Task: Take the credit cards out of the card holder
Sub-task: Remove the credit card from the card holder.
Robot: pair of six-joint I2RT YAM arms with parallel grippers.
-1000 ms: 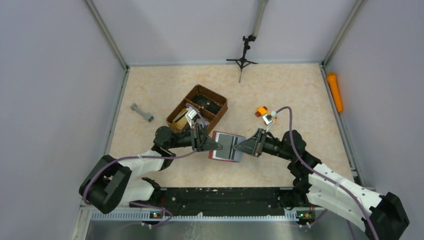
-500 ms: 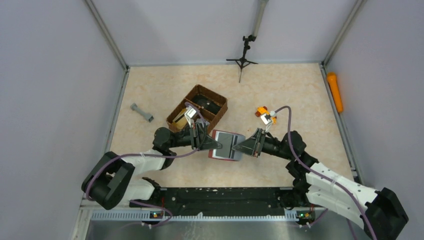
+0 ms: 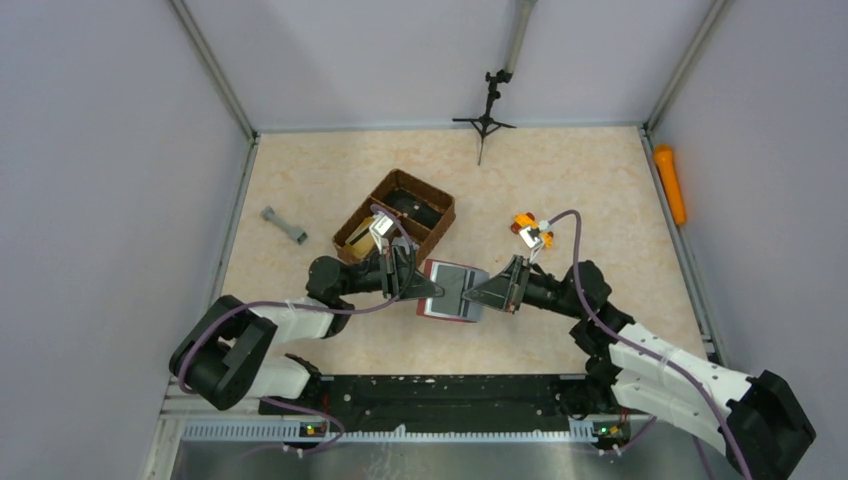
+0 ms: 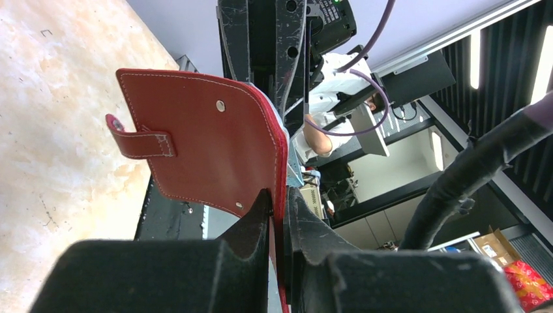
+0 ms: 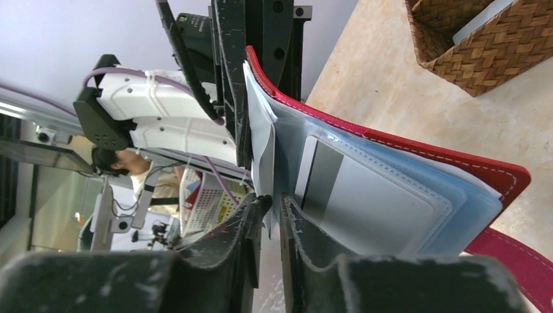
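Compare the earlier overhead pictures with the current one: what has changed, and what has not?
The card holder has drifted very slightly left, carried by the left arm. The left gripper stays clamped on it; the right gripper is slightly open at the other side. The woven basket has not moved.

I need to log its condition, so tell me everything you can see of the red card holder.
The card holder is a dark red, leather-looking folding wallet with pale stitching, metal studs and a small snap tab. It is open, showing bluish clear plastic sleeves, one with a silver-grey card. The left gripper pinches the cover's edge; the right gripper is slightly open at an inner leaf. It appears lifted off the table.
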